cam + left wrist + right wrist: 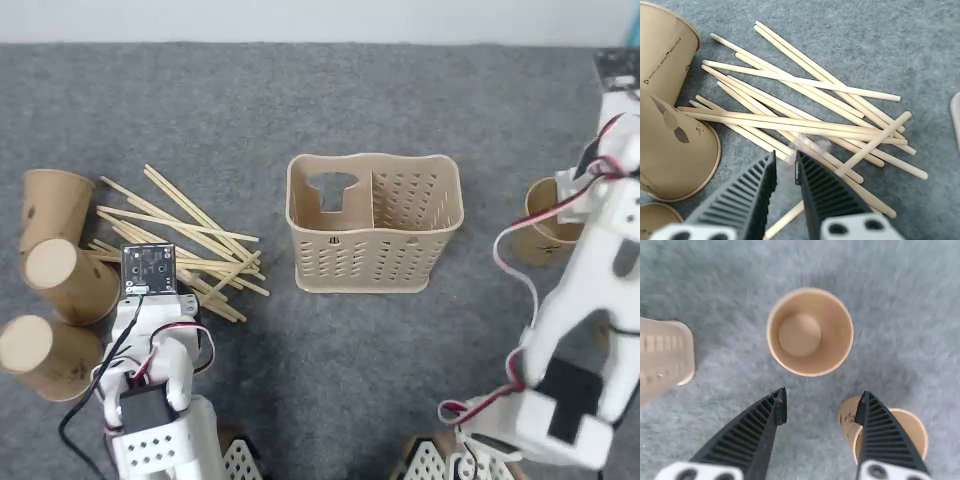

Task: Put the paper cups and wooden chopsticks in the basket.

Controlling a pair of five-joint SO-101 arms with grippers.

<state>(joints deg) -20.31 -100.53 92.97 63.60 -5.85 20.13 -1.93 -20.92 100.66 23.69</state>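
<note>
A pile of wooden chopsticks lies left of the beige basket, whose two compartments hold nothing. One paper cup lies on its side and two stand upside down at the far left. My left gripper hovers low over the near ends of the chopsticks, its jaws drawn together to a thin slit with nothing between them. My right gripper hangs open above an upright paper cup, right of the basket. Another cup lies on its side behind one finger.
The table is covered in grey carpet. The right arm partly covers the upright cup. A corner of the basket shows beside that cup. Two cups touch the chopstick pile.
</note>
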